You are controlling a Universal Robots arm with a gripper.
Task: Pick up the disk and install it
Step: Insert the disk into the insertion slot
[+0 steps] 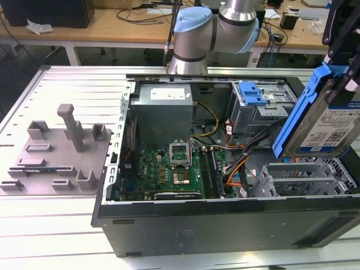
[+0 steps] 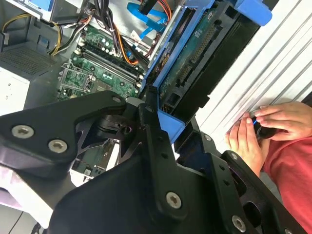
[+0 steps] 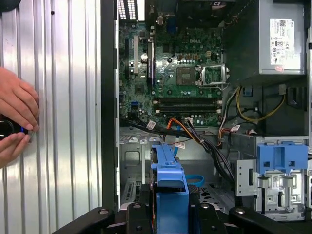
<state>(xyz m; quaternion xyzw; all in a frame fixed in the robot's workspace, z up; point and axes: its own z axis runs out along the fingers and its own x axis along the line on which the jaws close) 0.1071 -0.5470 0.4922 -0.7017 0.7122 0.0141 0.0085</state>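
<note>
Barcodes cover the white-and-blue label (image 1: pixel 342 130) on the disk (image 1: pixel 326 115). The gripper (image 1: pixel 341 70) is clamped on the upper end of the disk's blue carrier. It holds the disk nearly upright at three o'clock, on the exterior view's right, above the metal drive cage (image 1: pixel 306 174) of the open computer case (image 1: pixel 225 225). A blue clip (image 1: pixel 251 93) sits at one o'clock, the motherboard (image 1: pixel 169 169) mid-case and the grey fixture tray (image 1: pixel 53 152) at nine o'clock. A person's hand (image 3: pixel 17 105) rests on the ribbed table (image 3: pixel 63 146).

Ribbed metal table (image 1: pixel 56 79) – wood desks (image 1: pixel 112 25) in bkgd.
</note>
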